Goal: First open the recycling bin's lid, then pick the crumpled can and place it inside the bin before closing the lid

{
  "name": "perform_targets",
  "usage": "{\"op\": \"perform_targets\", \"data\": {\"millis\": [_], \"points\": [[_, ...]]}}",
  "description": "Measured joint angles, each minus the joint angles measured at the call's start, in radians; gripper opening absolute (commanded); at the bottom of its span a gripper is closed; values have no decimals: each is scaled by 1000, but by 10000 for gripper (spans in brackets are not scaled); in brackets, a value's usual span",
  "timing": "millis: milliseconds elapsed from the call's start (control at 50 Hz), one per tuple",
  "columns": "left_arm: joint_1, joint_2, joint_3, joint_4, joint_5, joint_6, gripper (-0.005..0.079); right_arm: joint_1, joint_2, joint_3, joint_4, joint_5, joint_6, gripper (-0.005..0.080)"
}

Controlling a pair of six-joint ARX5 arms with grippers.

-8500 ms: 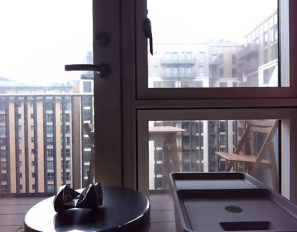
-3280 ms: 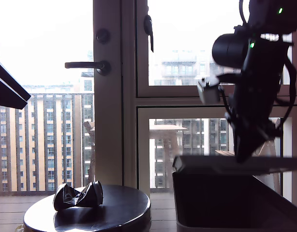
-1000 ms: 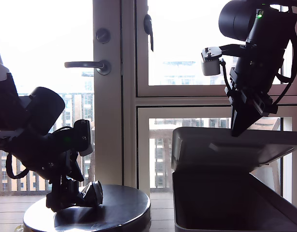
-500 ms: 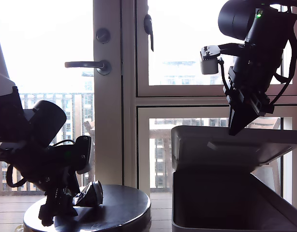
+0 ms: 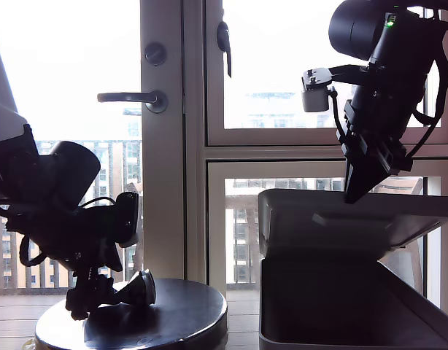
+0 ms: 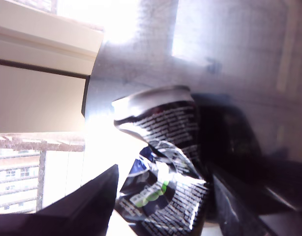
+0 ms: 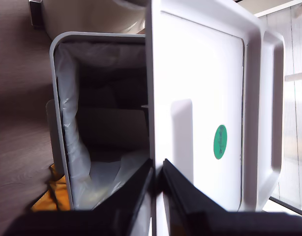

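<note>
The crumpled can (image 5: 140,288) lies on its side on a round dark table (image 5: 180,313) at the exterior view's left. My first gripper (image 5: 85,302) is down at the can's near end, and in the first wrist view the black printed can (image 6: 161,123) sits between its open fingers (image 6: 92,196). At the exterior view's right, my second gripper (image 5: 353,195) is shut on the rim of the grey lid (image 5: 341,226), holding it tilted up above the recycling bin (image 5: 341,306). The second wrist view shows the lid (image 7: 200,98) with its green emblem and the bin's rim (image 7: 55,98) around an open, lined inside.
A glass door with a handle (image 5: 129,100) and window frames stand right behind the table and bin. Something orange (image 7: 52,196) lies on the wooden floor (image 7: 18,98) beside the bin.
Over the last second my first gripper dipped at the can and came back up a little; the can lies where it was. The lid, lifted earlier, stays raised in my second gripper.
</note>
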Motion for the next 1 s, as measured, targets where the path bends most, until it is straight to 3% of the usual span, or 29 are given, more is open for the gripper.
{"op": "perform_targets", "data": {"millis": [160,500,680,1000], "points": [[8,44,23,-8,0,12,446,0,0,0,0,0,3,-13],[13,54,33,-7,5,26,55,0,0,0,0,0,12,-13],[13,54,33,-5,4,27,-15,0,0,0,0,0,12,-13],[-13,14,46,-7,-8,17,-19,0,0,0,3,5,13,-13]]}}
